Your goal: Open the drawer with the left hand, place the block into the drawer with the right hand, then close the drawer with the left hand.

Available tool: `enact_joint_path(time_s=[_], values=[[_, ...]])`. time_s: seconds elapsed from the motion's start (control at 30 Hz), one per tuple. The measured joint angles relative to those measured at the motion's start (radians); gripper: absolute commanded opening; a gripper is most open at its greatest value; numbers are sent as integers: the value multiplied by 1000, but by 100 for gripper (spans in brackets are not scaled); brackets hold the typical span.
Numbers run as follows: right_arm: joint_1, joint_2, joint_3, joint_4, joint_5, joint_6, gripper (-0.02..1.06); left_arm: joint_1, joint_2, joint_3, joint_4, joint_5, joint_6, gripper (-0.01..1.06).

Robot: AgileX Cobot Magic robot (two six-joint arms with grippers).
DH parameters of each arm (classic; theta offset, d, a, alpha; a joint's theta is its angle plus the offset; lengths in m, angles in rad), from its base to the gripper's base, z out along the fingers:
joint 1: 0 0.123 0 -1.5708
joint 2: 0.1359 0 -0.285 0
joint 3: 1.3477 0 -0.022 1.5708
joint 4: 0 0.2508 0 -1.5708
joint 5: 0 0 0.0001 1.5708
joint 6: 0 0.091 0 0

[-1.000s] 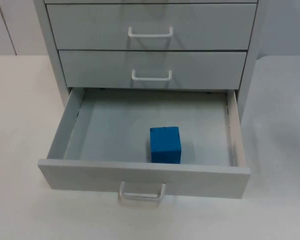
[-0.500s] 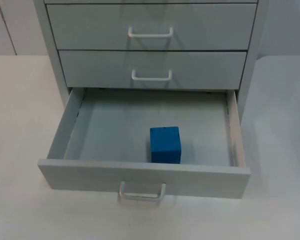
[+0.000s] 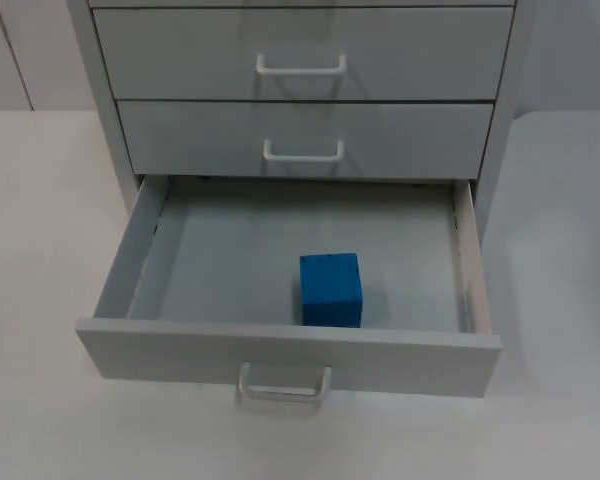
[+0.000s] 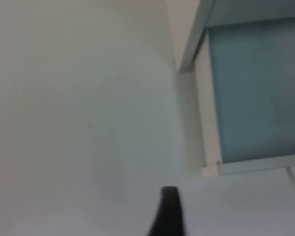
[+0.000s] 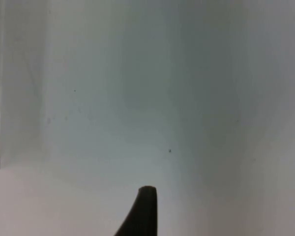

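One step left: close drawer [image 3: 280,250] | block [image 3: 331,289] inside, near front wall | left claw [image 4: 168,216] over tabletop [image 4: 78,123] beside drawer's left front corner, nearer handle [image 3: 285,385] | both claws' spread: cannot tell

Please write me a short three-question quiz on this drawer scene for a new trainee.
1. True or false: the blue block lies inside the open bottom drawer.
2. How many drawers above the open one are shut? A) none B) one C) two
3. Which task step is left, judging by how things lie?

Key
1. True; it sits on the drawer floor near the front panel.
2. C; both upper drawers, each with a white handle, are shut.
3. Closing the drawer. The left gripper is over the table beside the drawer's corner; the right gripper waits over bare table.
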Motion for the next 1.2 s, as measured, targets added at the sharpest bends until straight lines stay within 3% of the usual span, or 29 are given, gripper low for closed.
enact_joint_path(time_s=[0.03,0.07,0.1,0.13,0.2,0.23,0.37,0.43,0.63,0.77,0.8,0.9,1.13,1.2], values=[[0,0,0,0,0,0,81,0,0,0,-45,-5,35,37],[0,0,0,0,0,0,81,0,0,0,-45,-5,35,28],[0,0,0,0,-2,0,81,0,0,0,-89,-7,79,28],[0,0,0,0,-2,0,81,0,0,0,-127,-9,131,13],[0,0,0,0,-4,0,81,0,0,0,-234,-5,240,0],[0,0,0,0,-4,0,81,0,0,0,-234,-5,240,0],[0,0,0,0,-4,0,81,-8,13,0,-442,14,425,0],[0,0,0,0,-5,0,81,-24,25,0,-464,14,451,0],[0,0,0,0,-6,0,81,-243,143,0,-457,-42,487,0],[0,0,0,0,-6,0,81,-463,261,0,-367,-165,476,0],[0,0,0,0,-6,0,81,-463,261,0,-367,-165,476,0],[0,0,0,0,-6,0,81,-596,356,0,-250,-250,414,0],[0,0,0,0,-6,0,81,-726,490,0,20,-324,235,0],[0,0,0,0,-6,0,81,-763,534,0,151,-348,135,0]])
